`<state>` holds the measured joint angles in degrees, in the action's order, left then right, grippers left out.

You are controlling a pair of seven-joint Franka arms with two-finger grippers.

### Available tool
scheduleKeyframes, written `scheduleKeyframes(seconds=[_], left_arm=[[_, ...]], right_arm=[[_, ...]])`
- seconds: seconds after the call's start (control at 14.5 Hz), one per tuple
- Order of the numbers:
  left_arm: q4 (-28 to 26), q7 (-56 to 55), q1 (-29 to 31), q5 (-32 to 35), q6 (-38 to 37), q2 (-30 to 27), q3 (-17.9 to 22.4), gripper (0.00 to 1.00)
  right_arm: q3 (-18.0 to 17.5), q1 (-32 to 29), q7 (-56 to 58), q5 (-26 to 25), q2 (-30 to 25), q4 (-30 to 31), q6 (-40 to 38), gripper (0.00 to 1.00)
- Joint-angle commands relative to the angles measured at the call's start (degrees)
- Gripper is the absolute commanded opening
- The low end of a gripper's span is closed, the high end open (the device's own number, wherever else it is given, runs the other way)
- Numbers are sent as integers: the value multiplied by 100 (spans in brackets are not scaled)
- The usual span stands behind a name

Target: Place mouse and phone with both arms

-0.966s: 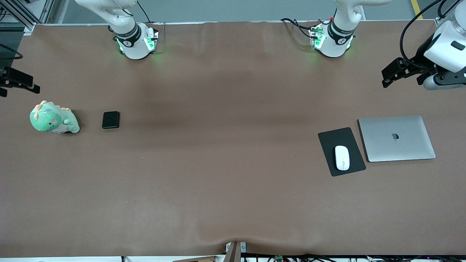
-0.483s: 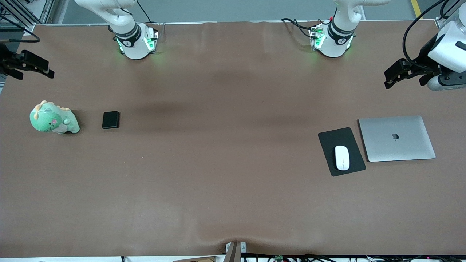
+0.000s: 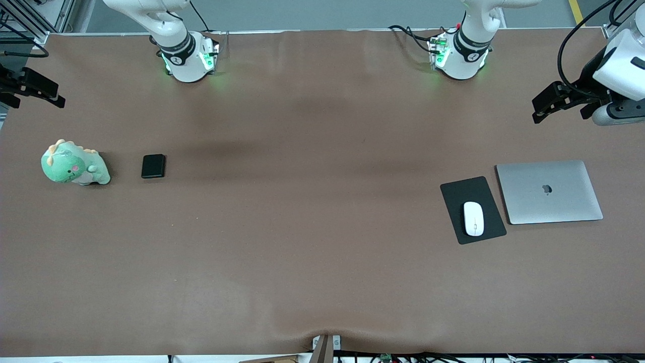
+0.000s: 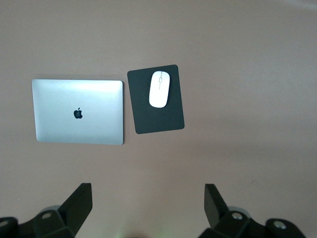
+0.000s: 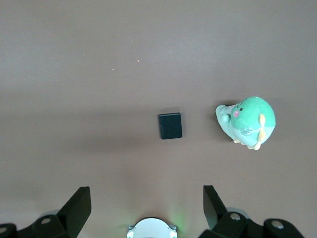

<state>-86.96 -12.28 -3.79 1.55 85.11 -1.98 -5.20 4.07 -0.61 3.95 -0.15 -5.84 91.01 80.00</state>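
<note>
Both spread tools [image 4: 143, 208] [image 5: 143, 208] hang high over mouse [image 4: 159, 89], phone [image 5: 170, 126].

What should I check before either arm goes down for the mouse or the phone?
1. Left end effector open: ok, fingers spread wide in its wrist view.
2. Right end effector open: ok, fingers spread and empty.
3. Mouse free to grasp: ok, lying alone on the black mouse pad, apart from the laptop.
4. Phone free to grasp: ok, flat on the table, apart from the green plush toy.
5. Each end effector over its target: not ok, both hang high near the table ends.
</note>
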Motion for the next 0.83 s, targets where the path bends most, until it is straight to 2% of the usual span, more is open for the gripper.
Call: scheduleKeyframes(seconds=[0.0,0.76], left_arm=[[57,129,45,-128,15,-4,19,100],[162,120,45,-93,-55,-4,19,100]], right_arm=[[-38,-27,-35,-152,-31,-22,-72,100],[-12,-141,-26,-73,-22,4,-99,100]])
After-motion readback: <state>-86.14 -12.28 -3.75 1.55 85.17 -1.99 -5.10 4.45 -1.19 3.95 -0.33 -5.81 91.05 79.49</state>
